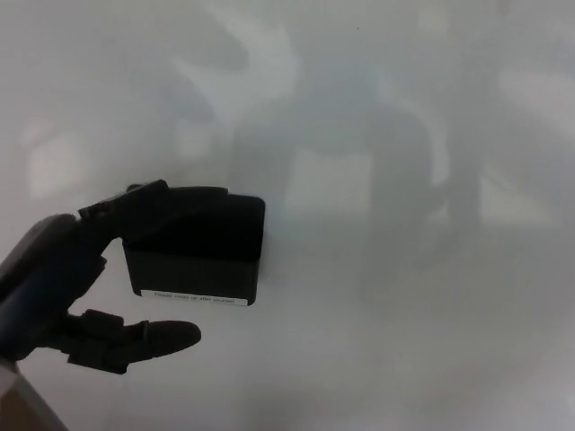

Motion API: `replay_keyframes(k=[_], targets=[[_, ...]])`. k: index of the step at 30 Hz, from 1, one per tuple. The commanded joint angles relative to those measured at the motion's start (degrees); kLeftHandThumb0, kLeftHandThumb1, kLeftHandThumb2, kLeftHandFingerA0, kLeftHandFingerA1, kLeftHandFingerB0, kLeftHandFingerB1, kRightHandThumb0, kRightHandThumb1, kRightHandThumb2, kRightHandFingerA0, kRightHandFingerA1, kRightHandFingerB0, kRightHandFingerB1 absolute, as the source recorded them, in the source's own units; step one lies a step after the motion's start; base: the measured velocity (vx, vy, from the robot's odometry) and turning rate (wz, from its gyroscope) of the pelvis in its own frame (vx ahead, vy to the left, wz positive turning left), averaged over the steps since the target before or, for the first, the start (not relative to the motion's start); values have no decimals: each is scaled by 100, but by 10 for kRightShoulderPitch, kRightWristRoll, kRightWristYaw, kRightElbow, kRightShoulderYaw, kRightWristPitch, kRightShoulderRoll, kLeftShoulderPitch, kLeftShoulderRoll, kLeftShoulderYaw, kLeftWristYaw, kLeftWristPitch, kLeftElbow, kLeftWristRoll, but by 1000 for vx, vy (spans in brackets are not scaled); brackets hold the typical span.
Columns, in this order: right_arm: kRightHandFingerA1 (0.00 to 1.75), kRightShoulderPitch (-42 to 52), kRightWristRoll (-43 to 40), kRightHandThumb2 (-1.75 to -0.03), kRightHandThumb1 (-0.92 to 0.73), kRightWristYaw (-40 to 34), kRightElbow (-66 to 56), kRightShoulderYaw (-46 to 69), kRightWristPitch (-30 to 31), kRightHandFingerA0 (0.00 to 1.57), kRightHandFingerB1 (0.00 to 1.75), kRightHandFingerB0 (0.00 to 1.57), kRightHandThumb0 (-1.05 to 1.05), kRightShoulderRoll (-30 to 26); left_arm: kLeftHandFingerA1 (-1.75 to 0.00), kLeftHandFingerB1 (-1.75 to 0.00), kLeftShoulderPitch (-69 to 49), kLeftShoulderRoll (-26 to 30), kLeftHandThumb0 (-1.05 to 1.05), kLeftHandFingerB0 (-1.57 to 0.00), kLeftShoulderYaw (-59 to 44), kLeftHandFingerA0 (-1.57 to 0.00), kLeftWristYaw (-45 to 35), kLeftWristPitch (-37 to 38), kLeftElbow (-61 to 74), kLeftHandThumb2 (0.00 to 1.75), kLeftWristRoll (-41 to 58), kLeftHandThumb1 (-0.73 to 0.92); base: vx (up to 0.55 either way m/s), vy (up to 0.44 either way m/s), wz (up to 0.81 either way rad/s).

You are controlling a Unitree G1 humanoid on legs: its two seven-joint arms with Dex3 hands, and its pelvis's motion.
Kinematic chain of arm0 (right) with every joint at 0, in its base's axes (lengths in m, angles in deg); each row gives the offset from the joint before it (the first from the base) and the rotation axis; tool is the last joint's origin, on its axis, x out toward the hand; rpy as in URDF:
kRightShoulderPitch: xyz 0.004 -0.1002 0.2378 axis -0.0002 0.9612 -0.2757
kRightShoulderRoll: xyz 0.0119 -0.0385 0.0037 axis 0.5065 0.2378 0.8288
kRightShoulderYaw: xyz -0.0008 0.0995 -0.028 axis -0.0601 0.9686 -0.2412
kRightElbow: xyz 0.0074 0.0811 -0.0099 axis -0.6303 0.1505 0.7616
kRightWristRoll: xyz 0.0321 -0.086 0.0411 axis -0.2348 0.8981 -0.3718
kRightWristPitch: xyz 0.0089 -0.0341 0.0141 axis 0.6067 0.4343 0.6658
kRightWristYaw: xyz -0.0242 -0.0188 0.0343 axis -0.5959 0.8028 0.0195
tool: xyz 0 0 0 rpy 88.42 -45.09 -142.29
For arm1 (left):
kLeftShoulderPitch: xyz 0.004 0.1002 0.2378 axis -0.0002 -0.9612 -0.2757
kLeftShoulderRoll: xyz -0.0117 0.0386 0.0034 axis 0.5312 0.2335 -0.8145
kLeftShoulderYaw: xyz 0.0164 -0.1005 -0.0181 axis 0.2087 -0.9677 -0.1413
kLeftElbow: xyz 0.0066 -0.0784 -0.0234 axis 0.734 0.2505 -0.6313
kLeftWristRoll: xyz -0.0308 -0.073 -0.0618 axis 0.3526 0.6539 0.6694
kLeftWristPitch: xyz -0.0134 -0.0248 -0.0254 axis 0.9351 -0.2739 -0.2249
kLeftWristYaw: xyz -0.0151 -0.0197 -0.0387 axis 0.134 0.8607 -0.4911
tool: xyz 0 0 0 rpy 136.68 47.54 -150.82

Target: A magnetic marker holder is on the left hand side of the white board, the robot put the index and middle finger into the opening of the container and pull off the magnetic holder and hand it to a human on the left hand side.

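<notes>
A black magnetic marker holder (205,260) sticks to the whiteboard (404,296) at centre left, a white label strip along its bottom edge. My left hand (85,274) comes in from the lower left, open. Its two upper fingers (148,202) stretch over the holder's top edge at the opening. The thumb (148,337) points right just below the holder, apart from it. How deep the fingers sit in the opening is hidden by dark on dark. My right hand does not show.
The glossy whiteboard fills nearly the whole view, with faint reflections across it. A brown strip (22,409) shows at the bottom left corner past the board's edge.
</notes>
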Motion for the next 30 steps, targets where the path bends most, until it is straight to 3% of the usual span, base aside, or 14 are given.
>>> replay_keyframes(k=[1, 2, 6, 7, 10, 12, 13, 14, 15, 17, 22, 24, 25, 30], targets=[[63, -11, 1, -93, -62, -28, 17, 8, -65, 66, 51, 43, -54, -13, -35, -32, 42, 49, -53, -32, 35, -36, 11, 22, 31, 53, -159, 42, 0, 0, 0], [49, -11, 0, -63, -76, -27, 17, 8, -65, 74, 35, 49, -52, -13, -35, -32, 46, 52, -54, -32, 40, -36, 11, 23, 31, 54, -164, 42, 0, 0, 0], [48, -12, 1, -63, -76, -28, 20, 8, -65, 74, 36, 51, -53, -13, -35, -33, 69, 59, -55, -34, 61, -37, 10, 14, 23, 54, -187, 40, 0, 0, 0], [49, -12, 3, -64, -76, -30, 22, 6, -66, 74, 36, 51, -53, -13, -42, -39, 81, 64, -59, -33, 71, -32, 9, 10, 16, 66, -205, 35, 0, 0, 0], [49, -12, 5, -63, -75, -31, 24, 4, -68, 75, 35, 50, -55, -14, -35, -32, 108, 80, -52, -33, 93, -33, -5, -7, 0, 53, -238, 40, 0, 0, 0], [49, -15, 3, -63, -75, -30, 26, 5, -71, 74, 37, 52, -52, -14, -36, -35, 135, 89, -56, -35, 110, -31, -12, -21, -19, 56, -265, 34, 0, 0, 0], [49, -15, 3, -63, -75, -31, 26, 5, -71, 74, 37, 52, -52, -14, -43, -42, 143, 91, -53, -31, 115, -28, -15, -24, -24, 71, -274, 34, 0, 0, 0], [49, -16, 4, -63, -75, -33, 26, 4, -70, 74, 37, 52, -52, -14, -43, -42, 150, 95, -53, -31, 120, -28, -17, -29, -28, 71, -281, 34, 0, 0, 0], [49, -17, 6, -63, -75, -35, 26, 4, -70, 75, 37, 53, -51, -15, -35, -32, 160, 99, -53, -35, 124, -36, -26, -35, -30, 52, -286, 36, 0, 0, 0], [49, -18, 6, -63, -75, -37, 27, 3, -70, 75, 37, 53, -51, -15, -39, -37, 177, 109, -57, -30, 133, -32, -52, -59, -26, 63, -290, 34, 0, 0, 0], [49, -22, 5, -64, -75, -35, 27, 3, -70, 75, 37, 52, -52, -15, -39, -34, 203, 129, -56, -30, 147, -36, -108, -102, -11, 56, -284, 33, 0, 0, 0], [49, -24, 1, -63, -75, -31, 29, 6, -71, 75, 36, 52, -52, -15, -43, -38, 209, 134, -56, -30, 152, -35, -117, -112, -7, 64, -278, 33, 0, 0, 0], [63, -24, 2, -92, -61, -31, 30, 5, -70, 68, 52, 46, -54, -15, -43, -37, 211, 136, -55, -31, 154, -36, -122, -116, -8, 63, -273, 33, 0, 0, 0], [64, -24, 6, -93, -61, -35, 34, 3, -76, 69, 53, 47, -56, -17, -44, -38, 216, 141, -54, -32, 165, -38, -145, -144, 0, 63, -274, 34, 0, 0, 0]])
